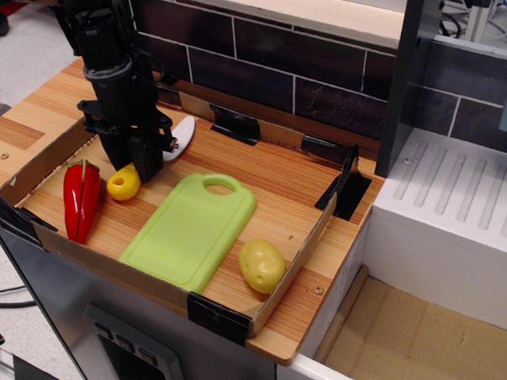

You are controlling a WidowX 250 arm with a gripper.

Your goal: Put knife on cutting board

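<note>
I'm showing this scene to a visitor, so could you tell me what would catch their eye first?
Probably the black gripper at the tray's back left, closed around the knife with its yellow handle and white blade showing. Next, the light-green cutting board lying bare mid-tray, with a red pepper at far left and a yellow potato by the board's front corner.

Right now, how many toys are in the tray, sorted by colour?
Red: 1, the pepper
Green: 1, the cutting board
Yellow: 1, the round yellow toy food
Yellow and white: 1, the knife, with the tool around its middle
Total: 4
</note>
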